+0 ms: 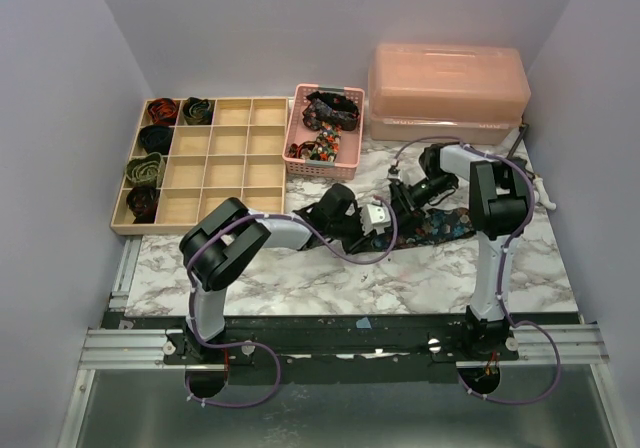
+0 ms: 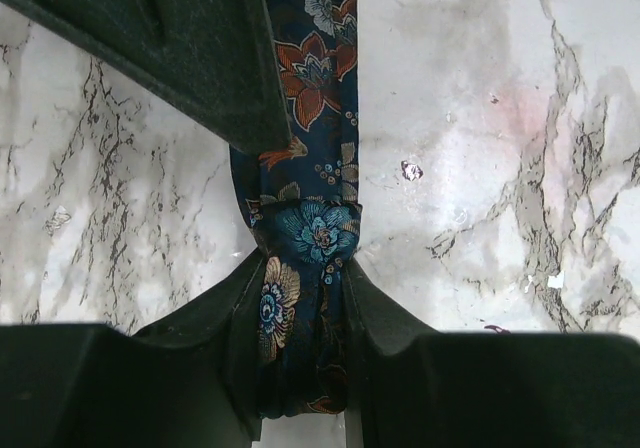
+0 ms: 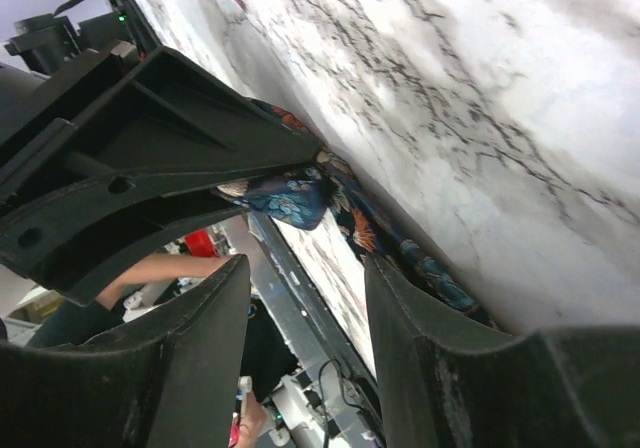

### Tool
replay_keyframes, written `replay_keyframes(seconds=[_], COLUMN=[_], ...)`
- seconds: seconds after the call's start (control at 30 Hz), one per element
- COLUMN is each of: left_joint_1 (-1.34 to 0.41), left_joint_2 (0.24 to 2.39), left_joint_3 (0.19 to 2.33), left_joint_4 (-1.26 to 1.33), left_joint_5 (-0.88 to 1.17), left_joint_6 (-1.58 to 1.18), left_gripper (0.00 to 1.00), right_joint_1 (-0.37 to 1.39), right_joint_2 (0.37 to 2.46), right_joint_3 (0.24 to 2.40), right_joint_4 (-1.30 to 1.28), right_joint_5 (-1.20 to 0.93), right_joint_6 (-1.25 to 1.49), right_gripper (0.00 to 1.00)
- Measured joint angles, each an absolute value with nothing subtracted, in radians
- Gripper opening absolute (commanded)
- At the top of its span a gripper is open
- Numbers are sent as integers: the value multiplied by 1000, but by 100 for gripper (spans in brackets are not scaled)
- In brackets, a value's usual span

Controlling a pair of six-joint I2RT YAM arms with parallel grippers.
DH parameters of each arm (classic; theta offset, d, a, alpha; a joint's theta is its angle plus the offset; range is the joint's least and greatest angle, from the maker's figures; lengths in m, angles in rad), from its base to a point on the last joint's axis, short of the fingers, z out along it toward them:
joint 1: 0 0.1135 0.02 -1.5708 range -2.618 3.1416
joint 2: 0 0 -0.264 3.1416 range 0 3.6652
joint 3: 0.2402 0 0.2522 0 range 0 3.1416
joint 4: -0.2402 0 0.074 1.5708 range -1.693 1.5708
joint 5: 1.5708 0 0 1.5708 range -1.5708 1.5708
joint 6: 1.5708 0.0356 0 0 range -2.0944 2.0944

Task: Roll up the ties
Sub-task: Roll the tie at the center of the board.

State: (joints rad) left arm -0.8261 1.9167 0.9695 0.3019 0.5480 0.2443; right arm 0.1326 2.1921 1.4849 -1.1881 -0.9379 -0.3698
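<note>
Your floral tie [image 1: 450, 224] lies flat on the marble table [image 1: 330, 278], right of centre, between the two arms; from above, its left end is hidden beneath both grippers and only the stretch running right shows; in the left wrist view it is cut off at the top edge and a black gripper body covers its upper left; the cloth is navy with teal and orange blooms, bunched into a fold where your left gripper [image 2: 305, 268] pinches it between both fingers; your right gripper [image 3: 305, 268] stands with jaws apart, nothing between them, the tie just past its tips; five rolled ties [image 1: 153, 138] sit in the left-hand compartments of the wooden tray [image 1: 230, 143]; loose ones, hard to count, heap in the pink basket [image 1: 298, 156].
</note>
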Motion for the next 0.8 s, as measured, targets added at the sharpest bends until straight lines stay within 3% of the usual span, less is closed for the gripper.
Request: replay_keyframes(seconds=[0.1,0.2,0.27,0.4,0.53,0.6,0.7,0.8], left_joint_1=[-831,-834,-838,-839,-840,-840,-839,-826], left_joint_2=[1917,1920,1925,1929,1930,1931,1931,1921], left_joint_3=[997,1024,1042,1061,1070,1070,1068,1026], left_joint_4=[249,200,175,135,120,118,121,188], left_joint_5=[531,513,506,501,496,496,498,527], left_joint_6=[244,244,244,247,247,247,249,247], left_gripper=[23,25,25,25,28,37,59,67], right_joint_1=[150,185,210,239,240,238,230,219], right_joint_2=[2192,2192,2194,2209,2248,2258,2257,2258], right_joint_3=[1479,1460,1457,1457,1451,1443,1440,1438], right_joint_4=[-1191,-1182,-1174,-1141,-1116,-1112,-1105,-1100], right_joint_5=[-955,-968,-974,-977,-950,-949,-933,-911], right_joint_6=[-358,-337,-321,-294,-280,-284,-295,-315], right_gripper=[66,67,57,23,1,1,1,1])
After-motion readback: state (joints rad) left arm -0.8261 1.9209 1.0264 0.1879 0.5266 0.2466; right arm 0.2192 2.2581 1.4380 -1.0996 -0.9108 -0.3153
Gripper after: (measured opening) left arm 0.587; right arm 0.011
